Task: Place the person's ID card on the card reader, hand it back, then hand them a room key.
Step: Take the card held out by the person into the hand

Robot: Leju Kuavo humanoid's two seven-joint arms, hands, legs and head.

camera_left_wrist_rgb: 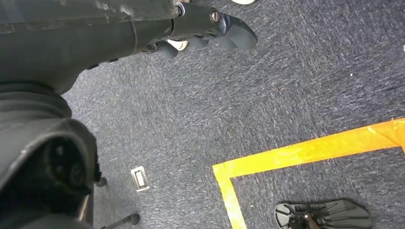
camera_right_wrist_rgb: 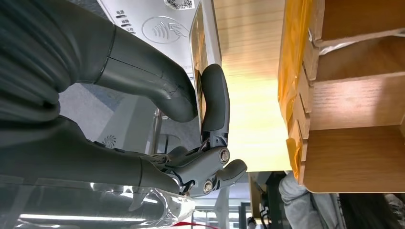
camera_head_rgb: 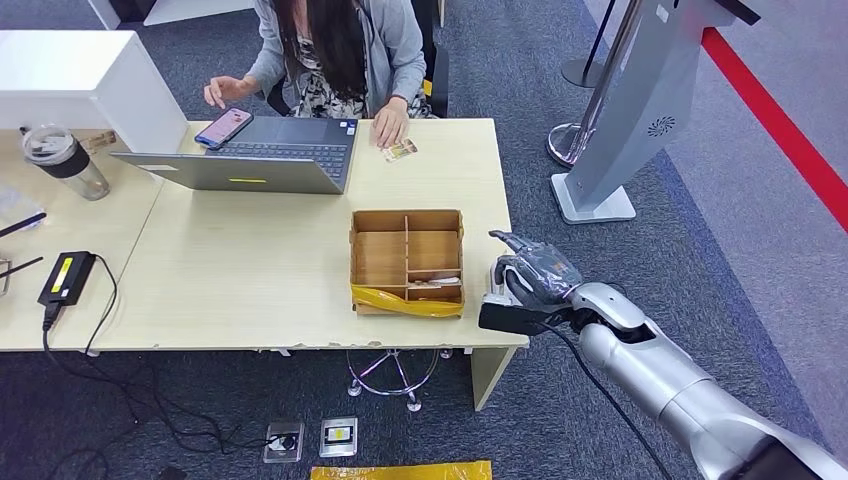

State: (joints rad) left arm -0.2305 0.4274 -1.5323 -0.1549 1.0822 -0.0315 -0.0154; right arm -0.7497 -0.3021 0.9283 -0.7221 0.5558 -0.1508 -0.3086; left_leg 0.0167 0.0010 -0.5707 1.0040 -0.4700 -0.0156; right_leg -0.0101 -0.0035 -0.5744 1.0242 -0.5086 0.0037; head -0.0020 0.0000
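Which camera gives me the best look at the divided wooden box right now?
The head view: it looks down on the whole wooden box, showing its compartments and yellow tape. The right wrist view catches a close side-on part beside the right hand. The left wrist view looks at carpet.

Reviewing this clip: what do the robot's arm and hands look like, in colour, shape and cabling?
The right arm is silver, built of rounded tubular segments, with a black cable running beside it. The right robot hand is dark grey under a clear plastic cover, above a black wrist block. The left robot hand has dark grey, rounded fingers with small round metal pins.
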